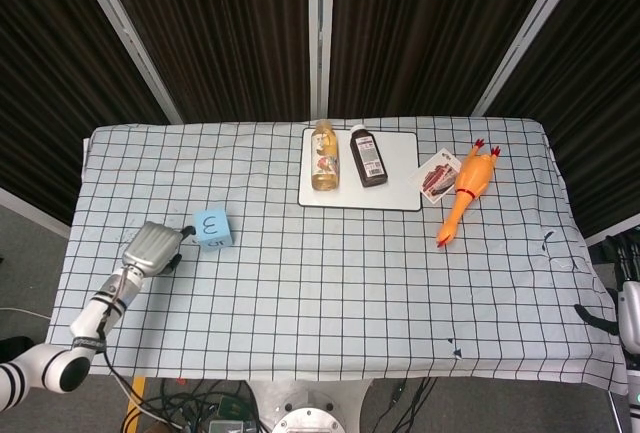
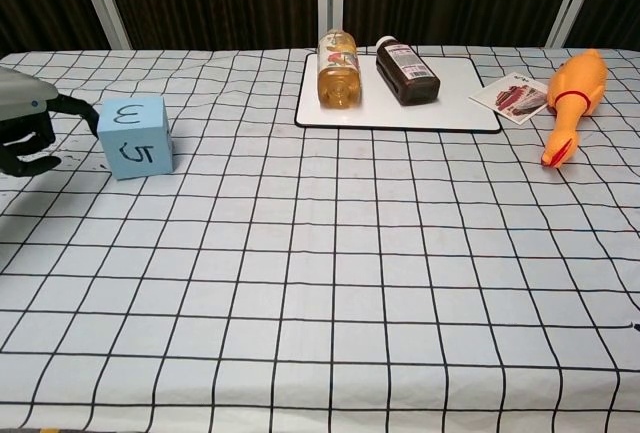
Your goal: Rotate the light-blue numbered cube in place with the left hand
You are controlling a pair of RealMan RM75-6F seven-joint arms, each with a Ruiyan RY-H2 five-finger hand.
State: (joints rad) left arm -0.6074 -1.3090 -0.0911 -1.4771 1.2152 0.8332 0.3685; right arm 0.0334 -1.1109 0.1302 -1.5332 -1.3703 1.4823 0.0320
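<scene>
The light-blue numbered cube [image 1: 212, 229] stands on the checked cloth near the table's left side, with a 3 on top and a 5 on the face toward me [image 2: 135, 137]. My left hand [image 1: 152, 247] lies just left of it, silver back up. One dark finger reaches out and touches the cube's left side, while the others curl loosely below [image 2: 27, 143]. It holds nothing. A small part of my right hand [image 1: 628, 311] shows at the right edge, off the table, too cropped to read.
A white tray [image 1: 400, 168] at the back middle carries an amber bottle [image 1: 324, 155] and a dark bottle [image 1: 368, 157], both lying flat. A small picture card [image 1: 437, 174] and an orange rubber chicken [image 1: 467, 191] lie to the tray's right.
</scene>
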